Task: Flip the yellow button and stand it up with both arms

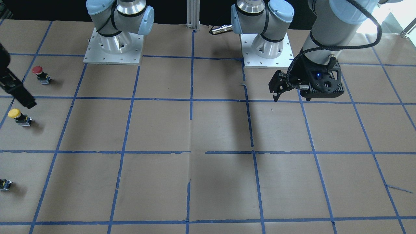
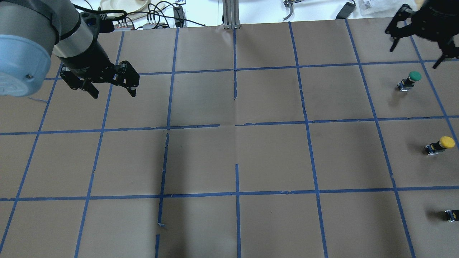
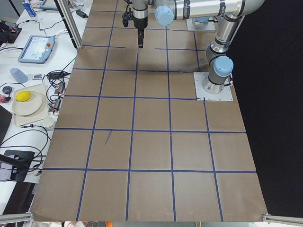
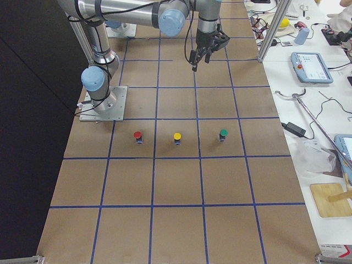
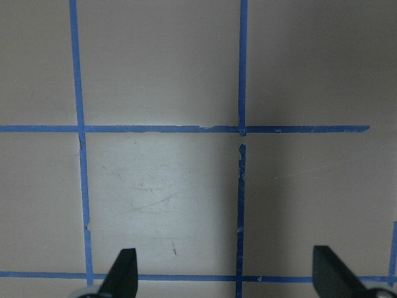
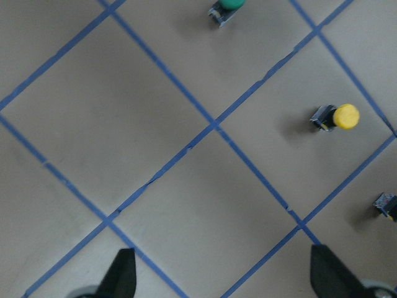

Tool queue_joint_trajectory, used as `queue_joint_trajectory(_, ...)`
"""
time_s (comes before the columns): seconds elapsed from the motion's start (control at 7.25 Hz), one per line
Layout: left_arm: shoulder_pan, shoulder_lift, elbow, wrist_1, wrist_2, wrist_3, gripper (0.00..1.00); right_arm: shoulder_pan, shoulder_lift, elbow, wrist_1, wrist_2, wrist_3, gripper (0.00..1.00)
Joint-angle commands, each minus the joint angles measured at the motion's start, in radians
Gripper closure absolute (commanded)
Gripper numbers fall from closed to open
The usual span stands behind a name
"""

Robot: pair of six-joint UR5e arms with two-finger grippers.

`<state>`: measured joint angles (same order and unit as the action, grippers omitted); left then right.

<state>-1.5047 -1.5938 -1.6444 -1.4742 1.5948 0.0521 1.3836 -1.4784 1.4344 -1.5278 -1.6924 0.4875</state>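
Note:
The yellow button (image 1: pixel 15 114) stands cap-up on the brown paper near the table's right end. It also shows in the overhead view (image 2: pixel 445 142), the right side view (image 4: pixel 177 137) and the right wrist view (image 6: pixel 343 117). My right gripper (image 2: pixel 416 55) is open and empty. It hovers high on the table-middle side of the buttons, far from the yellow one, and its fingers (image 1: pixel 19 96) show at the front view's left edge. My left gripper (image 2: pixel 114 94) is open and empty over the table's left part (image 1: pixel 279 95). Its view (image 5: pixel 226 276) holds only paper and tape.
A red button (image 1: pixel 37 70) stands on the robot's side of the yellow one. A green button (image 2: pixel 414 76) stands on the far side. Both show in the right side view, red (image 4: pixel 137 135) and green (image 4: pixel 223 133). Blue tape lines grid the paper. The arm bases (image 1: pixel 113 48) sit at the robot's edge.

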Motion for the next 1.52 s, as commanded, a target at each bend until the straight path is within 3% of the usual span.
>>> queue_joint_trajectory(0.0,0.0,0.0,0.0,0.005,0.001,0.0,0.0,0.115,0.001,-0.025,0.014,0.063,-0.146,0.0)
queue_joint_trajectory(0.28,0.0,0.002,-0.002,0.005,0.001,0.0,0.0,0.196,0.003,-0.028,-0.004,0.115,-0.219,0.0)
queue_joint_trajectory(0.41,0.0,0.002,0.0,0.005,0.001,0.0,0.0,0.231,0.006,-0.02,-0.105,0.112,-0.341,0.0)
queue_joint_trajectory(1.38,0.0,0.008,-0.011,0.005,0.001,0.0,0.0,0.242,0.023,-0.017,-0.101,0.126,-0.464,0.0)
